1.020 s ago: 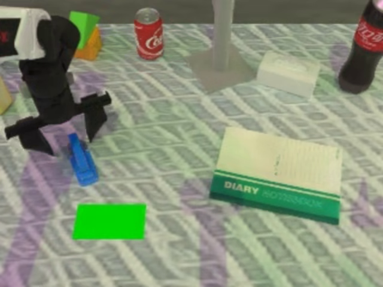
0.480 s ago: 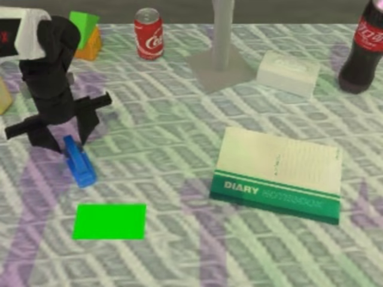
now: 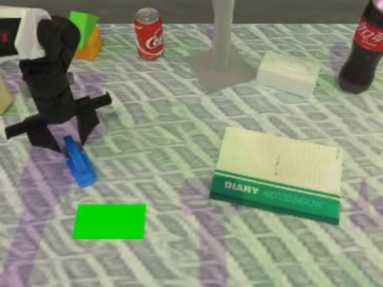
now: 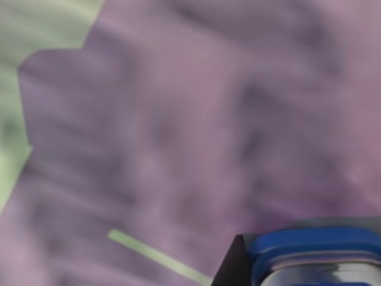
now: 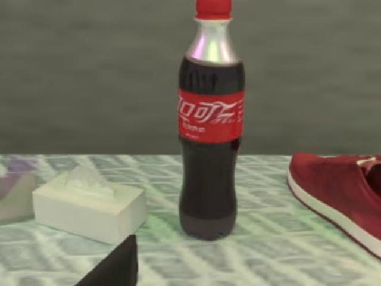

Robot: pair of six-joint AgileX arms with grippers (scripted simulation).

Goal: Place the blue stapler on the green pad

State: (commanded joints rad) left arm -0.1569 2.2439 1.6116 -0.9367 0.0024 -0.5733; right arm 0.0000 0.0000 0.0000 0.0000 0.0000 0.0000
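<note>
While the blue stapler point(image 3: 79, 162) lies flat on the tabletop point(image 3: 179, 149), up-table of the green pad point(image 3: 109, 221), the left tool point(image 3: 57, 134) straddles its far end, fingers closed, gripping it.

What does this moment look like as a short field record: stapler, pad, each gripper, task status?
blue stapler: on the table at the top view's left, apart from the pad
green pad: flat, bare, nearer the camera than the stapler
left gripper: lowered over the stapler's far end, fingers closed on it from either side
right gripper: parked out of the top view, facing the cola bottle
status: stapler not yet on pad
</note>
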